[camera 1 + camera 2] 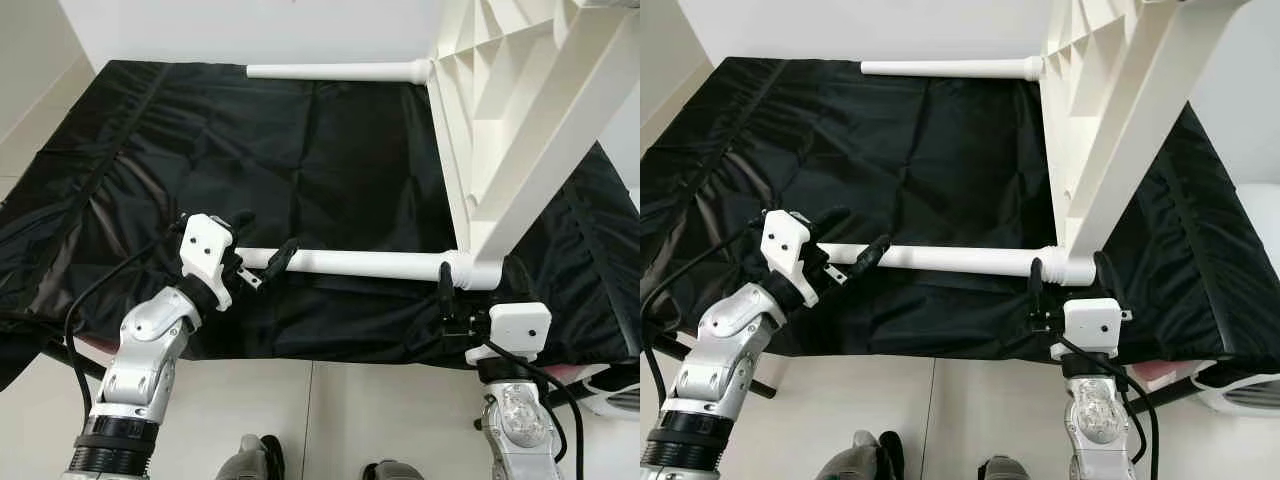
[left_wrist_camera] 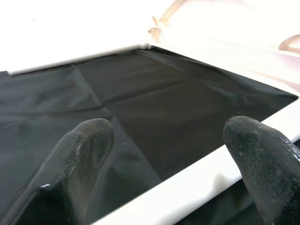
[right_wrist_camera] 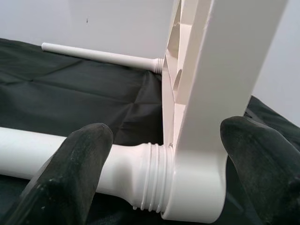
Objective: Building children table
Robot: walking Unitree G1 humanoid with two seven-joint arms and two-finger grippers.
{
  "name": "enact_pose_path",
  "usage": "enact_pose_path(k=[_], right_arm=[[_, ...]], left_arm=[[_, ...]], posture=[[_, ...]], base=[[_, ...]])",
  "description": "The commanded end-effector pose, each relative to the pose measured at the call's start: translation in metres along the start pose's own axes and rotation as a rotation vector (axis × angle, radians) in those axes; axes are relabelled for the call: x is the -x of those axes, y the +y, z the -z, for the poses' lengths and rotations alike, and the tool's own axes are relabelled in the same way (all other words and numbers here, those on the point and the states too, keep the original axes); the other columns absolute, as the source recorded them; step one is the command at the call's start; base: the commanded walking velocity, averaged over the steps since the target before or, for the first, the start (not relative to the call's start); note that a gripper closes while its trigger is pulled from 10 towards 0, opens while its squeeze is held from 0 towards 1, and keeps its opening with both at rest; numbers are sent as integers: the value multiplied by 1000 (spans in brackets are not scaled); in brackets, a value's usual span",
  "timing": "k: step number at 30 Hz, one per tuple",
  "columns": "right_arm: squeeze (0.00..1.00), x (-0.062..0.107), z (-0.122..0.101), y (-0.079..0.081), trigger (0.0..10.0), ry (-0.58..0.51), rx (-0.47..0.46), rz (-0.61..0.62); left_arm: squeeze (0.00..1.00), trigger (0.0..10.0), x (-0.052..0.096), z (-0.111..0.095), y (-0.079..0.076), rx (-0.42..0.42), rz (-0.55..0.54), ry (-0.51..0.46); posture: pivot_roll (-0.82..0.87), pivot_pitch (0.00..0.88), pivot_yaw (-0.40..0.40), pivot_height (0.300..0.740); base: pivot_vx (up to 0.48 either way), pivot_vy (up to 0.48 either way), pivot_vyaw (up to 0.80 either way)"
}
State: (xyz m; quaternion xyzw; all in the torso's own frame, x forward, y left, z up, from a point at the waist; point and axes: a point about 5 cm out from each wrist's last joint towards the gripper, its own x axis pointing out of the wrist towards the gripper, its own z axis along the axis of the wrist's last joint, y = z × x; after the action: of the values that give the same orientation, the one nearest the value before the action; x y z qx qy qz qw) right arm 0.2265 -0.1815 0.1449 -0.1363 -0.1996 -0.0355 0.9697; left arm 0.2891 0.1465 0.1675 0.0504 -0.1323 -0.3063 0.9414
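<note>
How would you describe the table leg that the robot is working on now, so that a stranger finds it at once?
Find the white tabletop standing on its edge on the black cloth. Two white legs stick out from it toward the robot's left. The wanted one is the near leg, with the left gripper around its free end and the right gripper at its threaded joint; the far leg lies untouched.

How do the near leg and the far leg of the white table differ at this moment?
The near leg has both grippers at it: the left gripper open around its free end, the right gripper open around its threaded joint. The far leg is untouched. Threads show at the near leg's joint; the far leg looks seated. Both are white, horizontal, attached to the tabletop on its side.
</note>
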Motion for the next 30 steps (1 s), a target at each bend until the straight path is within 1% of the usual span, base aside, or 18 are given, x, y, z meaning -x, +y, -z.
enact_pose_path(k=[1, 2, 5, 7, 10, 13, 14, 15, 17, 18, 20, 21, 22, 24, 26, 27, 28, 30], right_arm=[[0, -1, 3, 1, 10000, 5, -4, -5], [0, -1, 3, 1, 10000, 5, -4, -5], [0, -6, 4, 3, 10000, 2, -8, -16], [0, -6, 5, 4, 10000, 2, -11, -24], [0, -7, 6, 6, 10000, 4, -11, -37], [0, -9, 8, 5, 10000, 5, -5, -39], [0, -9, 8, 4, 10000, 4, -3, -41], [0, -9, 8, 4, 10000, 4, -3, -41], [0, -9, 9, 5, 10000, 3, -2, -43], [0, -11, 9, 4, 10000, 0, 1, -43], [0, -13, 10, 3, 10000, -4, 6, -42], [0, -14, 10, 3, 10000, -6, 7, -42], [0, -14, 10, 3, 10000, -6, 7, -42], [0, -15, 10, 4, 10000, -10, 8, -45], [0, -15, 10, 4, 10000, -10, 8, -45], [0, -16, 11, 4, 10000, -11, 8, -45], [0, -16, 11, 4, 10000, -11, 8, -45], [0, -17, 12, 3, 10000, -14, 14, -47]], left_arm=[[0, 10000, 8, 7, 12, -5, -249, 19], [0, 10000, 8, 7, 12, -5, -249, 19], [0, 10000, 14, 13, 16, -7, -306, 24], [0, 10000, 15, 13, 17, -13, -318, 23], [0, 10000, 14, -1, 22, -91, -325, -13], [0, 10000, 11, -17, 30, -160, -301, -48], [0, 10000, 9, -24, 33, -199, -285, -59], [0, 10000, 9, -24, 33, -199, -285, -59], [0, 10000, 8, -28, 34, -224, -276, -65], [0, 10000, 5, -41, 37, -295, -240, -91], [0, 10000, -4, -65, 41, -379, -183, -140], [0, 10000, -6, -73, 42, -401, -164, -157], [0, 10000, -6, -73, 42, -401, -164, -157], [0, 10000, -16, -91, 40, -443, -106, -198], [0, 10000, -16, -91, 40, -443, -106, -198], [0, 10000, -21, -99, 39, -477, -81, -217], [0, 10000, -21, -99, 39, -477, -81, -217], [0, 10000, -34, -119, 32, -549, -4, -263]], posture=[[-80, 120, 10, 740], [-80, 120, 10, 740], [-73, 118, 1, 740], [-70, 116, -1, 740], [-68, 116, -2, 740], [-60, 112, -5, 740], [-60, 112, -5, 740], [-60, 112, -5, 740], [-57, 109, -5, 740], [-51, 109, -7, 740], [-45, 108, -7, 740], [-45, 108, -7, 740], [-45, 108, -7, 740], [-41, 108, -13, 740], [-41, 108, -13, 740], [-39, 106, -16, 740], [-39, 106, -16, 740], [-44, 101, -7, 740]], base=[[0, 0, 0], [0, 0, 0], [0, 0, 0], [0, 0, 0], [0, 0, 0], [0, 0, 0], [0, 0, 0], [0, 0, 0], [0, 0, 0], [0, 0, 0], [0, 0, 0], [0, 0, 0], [0, 0, 0], [0, 0, 0], [0, 0, 0], [0, 0, 0], [0, 0, 0], [0, 0, 0]])
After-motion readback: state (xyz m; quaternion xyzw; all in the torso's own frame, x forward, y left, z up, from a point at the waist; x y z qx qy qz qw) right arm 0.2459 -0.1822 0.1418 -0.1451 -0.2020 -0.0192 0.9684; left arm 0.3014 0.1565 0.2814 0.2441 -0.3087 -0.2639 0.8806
